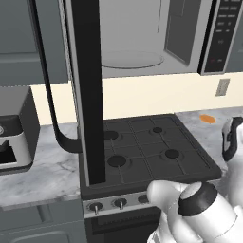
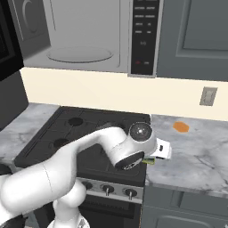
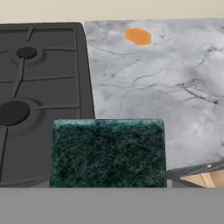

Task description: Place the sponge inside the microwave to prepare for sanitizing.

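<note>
Close under the hand, sponge (image 3: 108, 153) green side up, apparently clamped between fingers, over stove (image 3: 41, 87) edge beside table (image 3: 175, 87); farther up, microwave (image 1: 142, 38) open; could snag the hanging door (image 1: 88, 90) while lifting

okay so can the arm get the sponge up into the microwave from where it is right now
Probably yes. The microwave hangs open above the stove, its door swung out to the left, cavity and turntable bare. The sponge sits right at the gripper, low by the stove's front right corner. Nothing blocks the way up.
</note>
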{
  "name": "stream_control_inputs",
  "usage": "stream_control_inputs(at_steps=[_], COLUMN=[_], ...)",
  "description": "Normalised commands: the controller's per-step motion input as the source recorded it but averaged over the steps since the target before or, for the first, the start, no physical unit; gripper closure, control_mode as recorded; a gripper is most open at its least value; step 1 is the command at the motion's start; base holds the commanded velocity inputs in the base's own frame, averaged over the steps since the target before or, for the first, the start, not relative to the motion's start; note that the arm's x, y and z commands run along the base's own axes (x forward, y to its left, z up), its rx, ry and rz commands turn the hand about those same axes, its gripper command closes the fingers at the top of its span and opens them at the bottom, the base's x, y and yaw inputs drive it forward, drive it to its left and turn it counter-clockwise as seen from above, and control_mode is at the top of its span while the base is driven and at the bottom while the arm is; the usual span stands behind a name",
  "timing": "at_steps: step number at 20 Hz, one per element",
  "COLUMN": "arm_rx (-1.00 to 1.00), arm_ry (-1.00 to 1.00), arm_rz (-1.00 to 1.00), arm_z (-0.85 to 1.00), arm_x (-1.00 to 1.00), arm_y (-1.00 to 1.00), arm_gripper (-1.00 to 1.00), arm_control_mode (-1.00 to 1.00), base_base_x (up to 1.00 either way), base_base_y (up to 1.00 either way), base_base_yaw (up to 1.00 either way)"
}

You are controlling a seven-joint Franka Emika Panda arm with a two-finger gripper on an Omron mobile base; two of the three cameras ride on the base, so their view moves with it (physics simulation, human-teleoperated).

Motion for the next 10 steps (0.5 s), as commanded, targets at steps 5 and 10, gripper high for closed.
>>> stream_control_inputs(at_steps=[5,10], arm_rx=[-0.13,0.01], arm_ry=[0.00,0.00], arm_rz=[-0.02,-0.15], arm_z=[0.56,0.47], arm_x=[0.00,0.00], arm_y=[0.85,0.92], arm_gripper=[1.00,1.00], arm_control_mode=[-1.00,-1.00], base_base_x=[0.00,0.00], base_base_y=[0.00,0.00], base_base_yaw=[0.00,0.00])
